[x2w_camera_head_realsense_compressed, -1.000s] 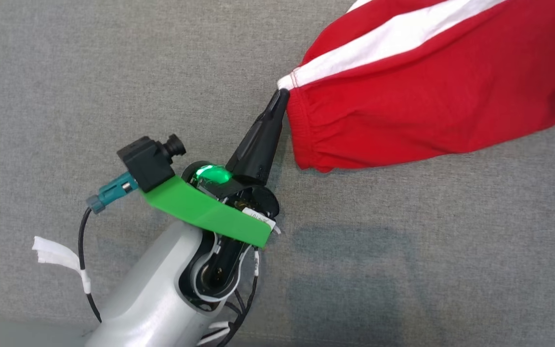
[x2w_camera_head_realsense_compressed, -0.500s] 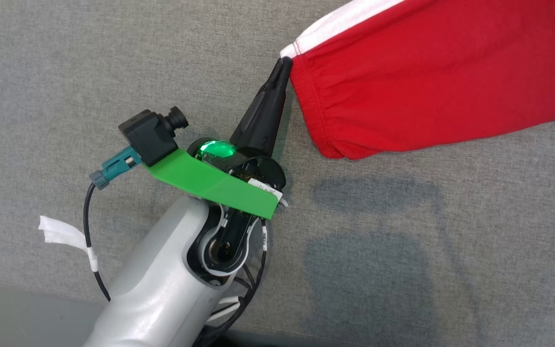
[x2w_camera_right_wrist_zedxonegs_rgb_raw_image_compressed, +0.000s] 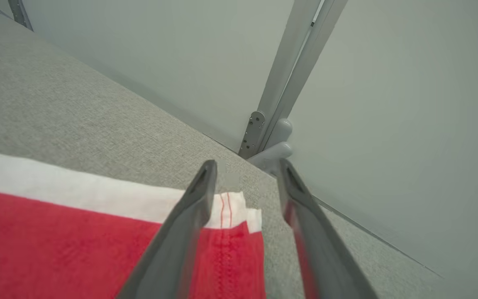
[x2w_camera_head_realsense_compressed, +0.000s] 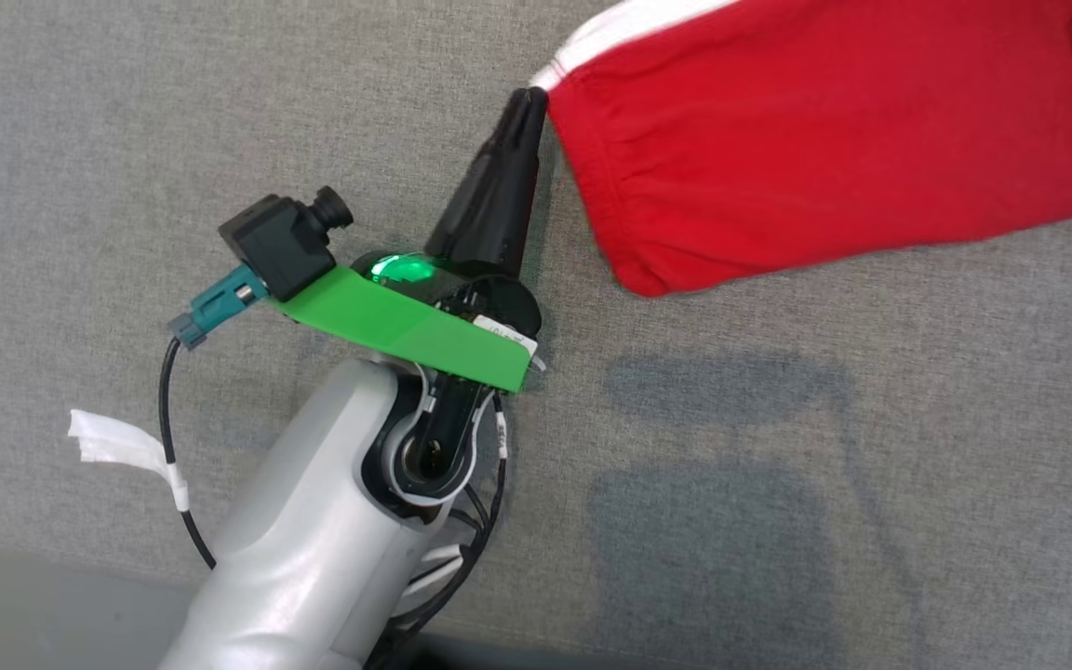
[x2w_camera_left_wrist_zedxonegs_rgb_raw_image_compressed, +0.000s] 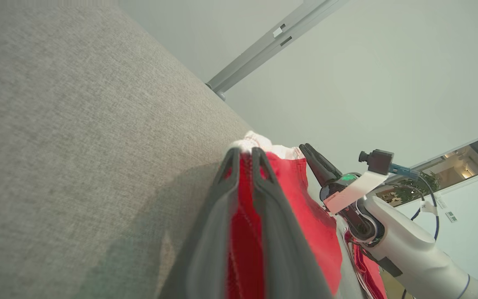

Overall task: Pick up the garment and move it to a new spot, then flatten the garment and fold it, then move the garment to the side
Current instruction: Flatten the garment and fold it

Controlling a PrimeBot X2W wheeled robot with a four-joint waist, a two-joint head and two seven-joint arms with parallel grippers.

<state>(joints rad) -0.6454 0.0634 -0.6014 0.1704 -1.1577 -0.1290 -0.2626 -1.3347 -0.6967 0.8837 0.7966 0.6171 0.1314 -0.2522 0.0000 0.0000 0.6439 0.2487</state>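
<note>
A grey fabric-covered worktop (x2w_camera_head_realsense_compressed: pixel 127 140) spreads across the head view, with soft shadow patches on its near right part. The garment (x2w_camera_head_realsense_compressed: pixel 824 149), red with a white stripe (x2w_camera_head_realsense_compressed: pixel 620 28) along its far edge, lies at the far right and runs off the top and right of that view. Its gathered cuff (x2w_camera_head_realsense_compressed: pixel 610 186) is the end pointing left.

The pale left arm (x2w_camera_head_realsense_compressed: pixel 285 577) comes up from the near left and reaches towards the far right. The left gripper (x2w_camera_head_realsense_compressed: pixel 527 98) has its tip touching the far corner of the cuff, just where the white stripe ends. In the left wrist view its fingers (x2w_camera_left_wrist_zedxonegs_rgb_raw_image_compressed: pixel 280 232) stand a narrow slit apart, with red cloth showing in the slit and the white hem edge just beyond the tips. Whether they are pinching that cloth or have let it loose, I cannot tell.

The right arm (x2w_camera_left_wrist_zedxonegs_rgb_raw_image_compressed: pixel 405 249) shows at the right of the left wrist view, its dark fingers beside another corner of the red garment. In the right wrist view the right gripper (x2w_camera_right_wrist_zedxonegs_rgb_raw_image_compressed: pixel 247 164) has its fingers plainly spread and released, grasping nothing. Another hem corner with a stripe's end lies on the worktop under the gap between them. Beyond the worktop's far edge, a grey metal post (x2w_camera_right_wrist_zedxonegs_rgb_raw_image_compressed: pixel 293 70) stands against a pale wall.

On the left wrist sits a green bracket (x2w_camera_head_realsense_compressed: pixel 406 326) carrying a small black camera (x2w_camera_head_realsense_compressed: pixel 280 247), and beside it a green light (x2w_camera_head_realsense_compressed: pixel 398 270) glows
</note>
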